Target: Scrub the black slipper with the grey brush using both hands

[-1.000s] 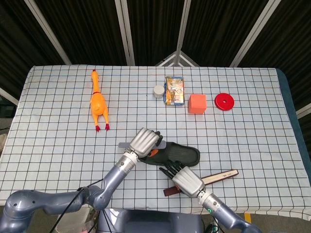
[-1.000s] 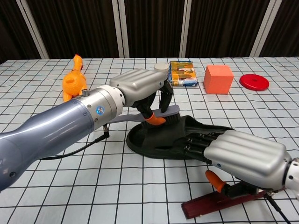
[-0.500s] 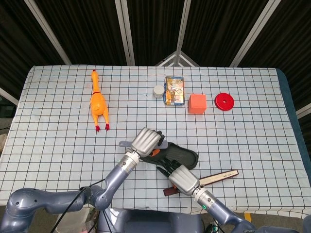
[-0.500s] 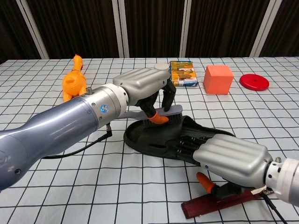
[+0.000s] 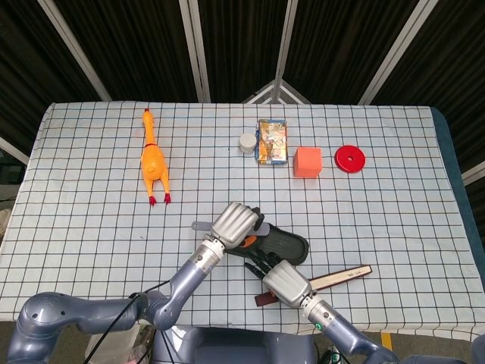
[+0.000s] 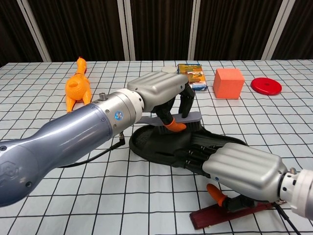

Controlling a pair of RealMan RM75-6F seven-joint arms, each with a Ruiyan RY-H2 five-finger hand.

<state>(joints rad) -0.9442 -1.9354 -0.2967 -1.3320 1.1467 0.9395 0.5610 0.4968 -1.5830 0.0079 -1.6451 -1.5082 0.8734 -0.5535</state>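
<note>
The black slipper [image 5: 284, 243] [image 6: 161, 144] lies on the checked cloth near the table's front. My left hand [image 5: 235, 223] [image 6: 159, 90] grips the grey brush [image 5: 200, 225] [image 6: 188, 118] over the slipper's upper part, bristles down on it. My right hand [image 5: 279, 277] [image 6: 242, 169] lies at the slipper's near edge, its fingers [image 6: 195, 149] pressing onto the slipper and holding it down.
A dark red stick [image 5: 333, 279] [image 6: 225, 213] lies under my right hand. Further back are an orange rubber chicken [image 5: 153, 161], a small grey cap [image 5: 247, 142], a picture box [image 5: 272, 141], an orange cube [image 5: 307, 161] and a red disc [image 5: 350, 158].
My left hand has slid the brush to the right along the slipper. My right hand has shifted slightly left, staying on the slipper's near edge.
</note>
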